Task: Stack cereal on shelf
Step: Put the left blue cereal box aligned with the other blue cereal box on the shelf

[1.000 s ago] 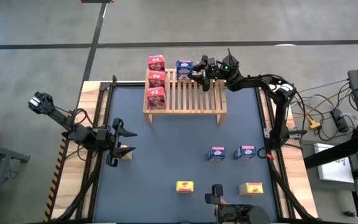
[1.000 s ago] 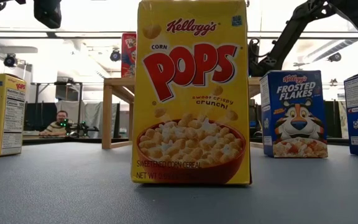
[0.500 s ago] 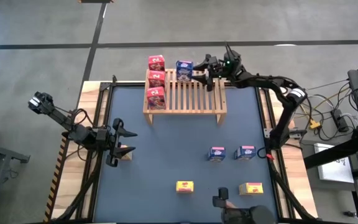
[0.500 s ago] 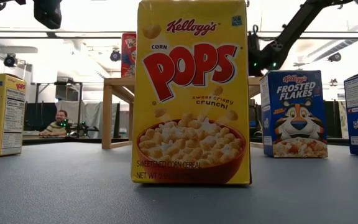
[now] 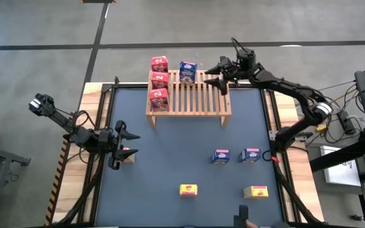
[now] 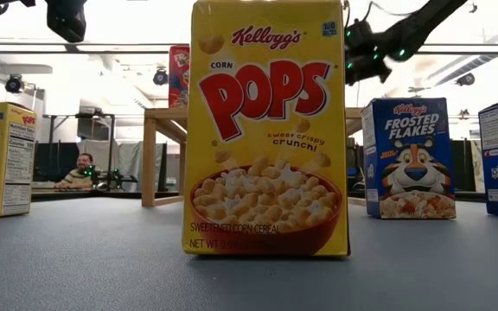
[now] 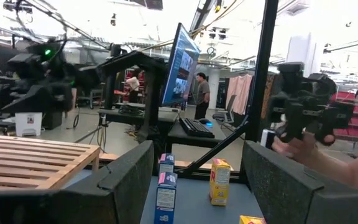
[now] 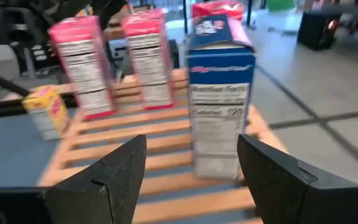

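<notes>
Right claw, open and empty, hovers over shelf holding three red boxes, one blue box.

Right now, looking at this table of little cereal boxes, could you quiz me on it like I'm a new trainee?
1. How many cereal boxes stand on the wooden rack?
2. True or false: the right gripper is holding the blue box on the rack.
3. Which boxes on the table mat sit nearest the camera-side edge: A) red, B) blue, C) yellow?

Key
1. Four: three red boxes and one blue one.
2. False. Its fingers are open, just clear of that box.
3. C. Two yellow boxes lie closest to that edge, with two blue boxes on the mat between them and the rack. The left gripper waits open at the mat's left side.
</notes>
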Controlling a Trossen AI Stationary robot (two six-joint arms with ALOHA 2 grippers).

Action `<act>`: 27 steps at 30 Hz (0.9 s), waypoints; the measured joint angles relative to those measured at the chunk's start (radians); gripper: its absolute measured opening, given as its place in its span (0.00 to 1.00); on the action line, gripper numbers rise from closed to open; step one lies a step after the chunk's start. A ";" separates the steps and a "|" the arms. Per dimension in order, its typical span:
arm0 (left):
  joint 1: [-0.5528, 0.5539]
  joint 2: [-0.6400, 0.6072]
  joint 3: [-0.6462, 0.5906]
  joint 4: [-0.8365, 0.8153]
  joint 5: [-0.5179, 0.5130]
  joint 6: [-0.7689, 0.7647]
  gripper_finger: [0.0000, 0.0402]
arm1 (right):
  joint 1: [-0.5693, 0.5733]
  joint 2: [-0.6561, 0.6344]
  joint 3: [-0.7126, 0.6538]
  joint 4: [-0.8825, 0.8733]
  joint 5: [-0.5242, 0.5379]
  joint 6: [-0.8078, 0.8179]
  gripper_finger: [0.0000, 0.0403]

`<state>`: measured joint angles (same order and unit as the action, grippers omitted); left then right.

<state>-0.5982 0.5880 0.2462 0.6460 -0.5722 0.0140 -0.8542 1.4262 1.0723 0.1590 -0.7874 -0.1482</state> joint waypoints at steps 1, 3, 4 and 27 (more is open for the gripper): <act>0.000 0.000 0.000 -0.001 -0.005 -0.004 0.58 | 0.007 -0.030 -0.005 -0.044 0.000 -0.003 0.59; 0.000 0.000 0.000 -0.003 -0.013 -0.008 0.58 | 0.029 -0.099 -0.024 -0.119 0.001 -0.033 0.59; 0.000 0.003 0.000 -0.003 -0.016 -0.008 0.58 | 0.040 -0.137 -0.041 -0.139 0.002 -0.048 0.59; 0.000 0.279 0.000 0.213 -0.050 -0.092 0.58 | 0.370 -0.912 -0.511 -0.184 0.124 0.169 0.59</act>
<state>-0.5983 0.8666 0.2462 0.8593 -0.6220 -0.0775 -0.4840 0.5142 0.5617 -0.0252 -0.6630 0.0211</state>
